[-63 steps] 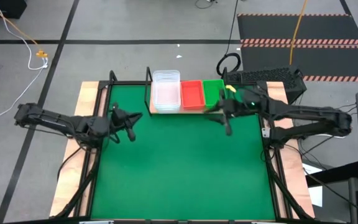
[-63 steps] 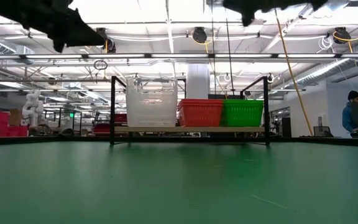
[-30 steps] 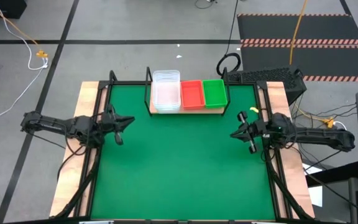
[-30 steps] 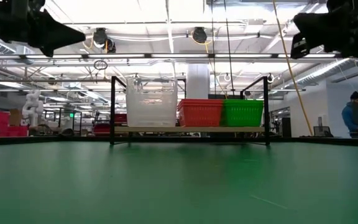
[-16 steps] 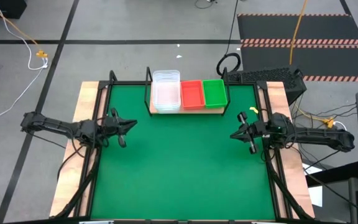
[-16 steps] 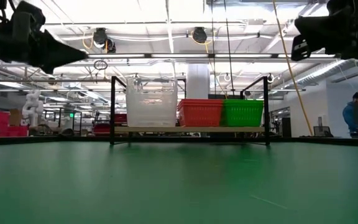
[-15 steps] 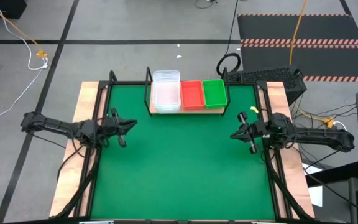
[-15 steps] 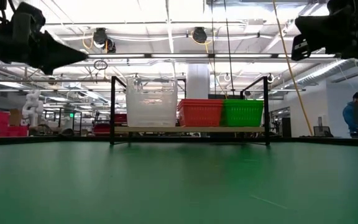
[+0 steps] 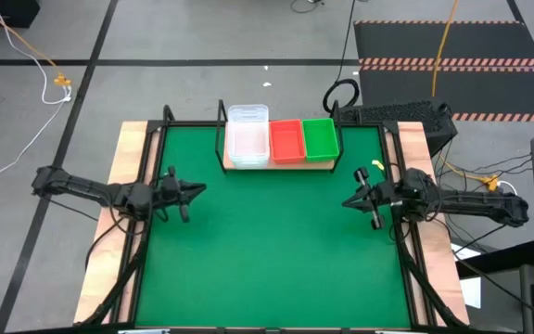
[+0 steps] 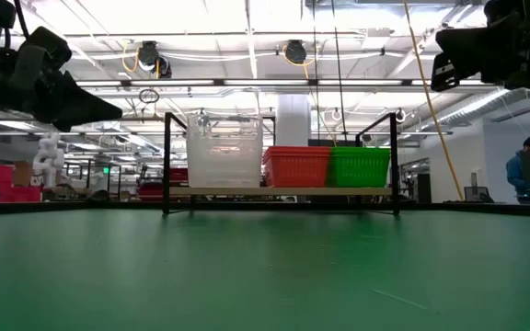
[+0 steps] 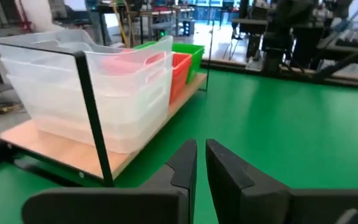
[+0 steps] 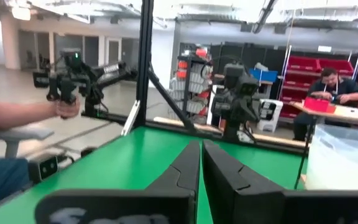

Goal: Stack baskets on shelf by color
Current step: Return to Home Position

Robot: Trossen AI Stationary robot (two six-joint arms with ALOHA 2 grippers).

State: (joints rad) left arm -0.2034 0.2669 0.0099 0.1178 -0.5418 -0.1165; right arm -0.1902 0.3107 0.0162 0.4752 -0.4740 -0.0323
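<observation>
Baskets (image 9: 286,141) line the shelf (image 10: 283,191) (clear, red, green); fingers (image 11: 182,165) of left gripper (image 9: 200,188) and right gripper (image 9: 347,203) pressed together.

Baskets (image 9: 286,141) in three side-by-side stacks on shelf (image 10: 283,191), shelf at rear of table (image 9: 276,241)

The dark six-joint left arm (image 9: 82,188) stretches low and nearly level from the left side, its two-finger left gripper (image 9: 196,189) pointing inward, fingers (image 11: 182,165) almost touching, empty. The dark right arm (image 9: 471,202) mirrors it, right gripper (image 9: 349,202) likewise closed, empty
</observation>
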